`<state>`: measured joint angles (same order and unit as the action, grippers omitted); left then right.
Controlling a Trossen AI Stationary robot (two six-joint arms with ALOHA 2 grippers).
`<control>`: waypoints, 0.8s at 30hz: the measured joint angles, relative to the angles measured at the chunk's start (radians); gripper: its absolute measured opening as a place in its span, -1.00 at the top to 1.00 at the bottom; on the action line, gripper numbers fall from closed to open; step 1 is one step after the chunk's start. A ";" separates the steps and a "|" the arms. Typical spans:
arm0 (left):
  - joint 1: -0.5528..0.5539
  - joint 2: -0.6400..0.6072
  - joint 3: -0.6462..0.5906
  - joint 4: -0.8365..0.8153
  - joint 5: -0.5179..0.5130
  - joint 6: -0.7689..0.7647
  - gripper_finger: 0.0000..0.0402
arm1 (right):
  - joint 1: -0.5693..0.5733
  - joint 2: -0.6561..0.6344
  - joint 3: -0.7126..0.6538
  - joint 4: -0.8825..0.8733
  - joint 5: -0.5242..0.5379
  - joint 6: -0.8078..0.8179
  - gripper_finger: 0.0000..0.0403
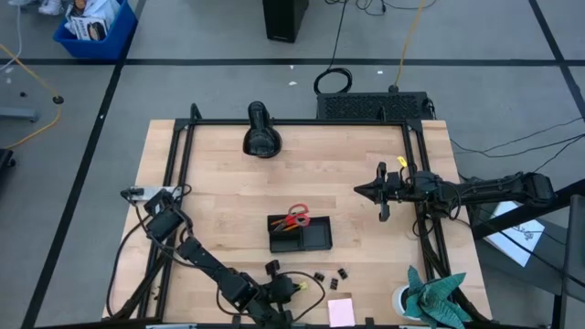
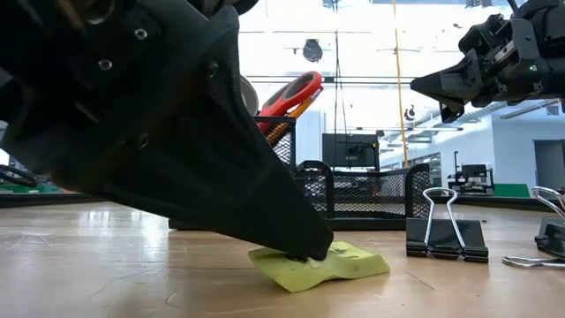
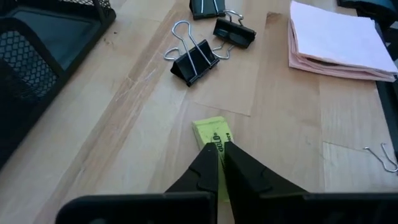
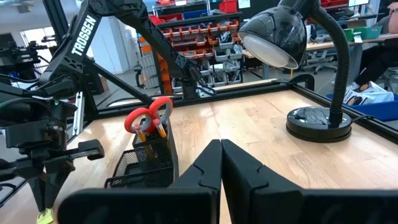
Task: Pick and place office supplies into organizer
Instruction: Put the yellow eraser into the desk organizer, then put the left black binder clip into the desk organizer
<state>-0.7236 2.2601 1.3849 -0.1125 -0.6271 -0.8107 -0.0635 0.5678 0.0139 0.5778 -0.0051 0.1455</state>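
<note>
A small yellow piece [image 3: 211, 132] lies on the wood near the table's front edge, and my left gripper [image 3: 219, 152] is shut on it. The black mesh organizer [image 1: 300, 235] stands mid-table with the red-handled scissors [image 1: 297, 216] and orange pencils [image 4: 144, 134] upright in it. Black binder clips [image 3: 194, 59] and the pink sticky-note pad [image 3: 336, 40] lie just beyond the yellow piece. My right gripper [image 1: 358, 190] hangs shut above the table's right half, holding nothing. My left gripper pinches the near end of the yellow piece [image 3: 214, 142] between its two fingertips [image 3: 205, 163]. The fingers slant down from the table's left. The piece rests on the wood [image 2: 322, 267], its far end sticking out past the tips.
A black desk lamp [image 1: 260, 131] stands at the table's far side. A teal plant in a white pot [image 1: 428, 297] sits at the near right corner. A loose wire clip handle [image 3: 382, 155] lies beside the pad. Bare wood lies between the organizer and the clips.
</note>
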 joint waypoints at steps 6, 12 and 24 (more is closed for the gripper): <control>0.012 -0.011 -0.005 0.067 -0.014 0.118 0.87 | 0.000 0.000 0.000 -0.009 0.000 0.000 0.98; 0.014 -0.042 -0.007 0.115 -0.014 0.276 0.67 | 0.000 0.000 0.000 -0.019 -0.030 0.000 0.98; -0.023 -0.106 -0.005 0.251 -0.378 0.537 0.60 | 0.060 0.003 0.040 -0.148 -0.051 -0.013 0.67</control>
<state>-0.7462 2.1536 1.3800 0.1380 -1.0050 -0.2734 -0.0034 0.5713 0.0537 0.4298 -0.0561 0.1325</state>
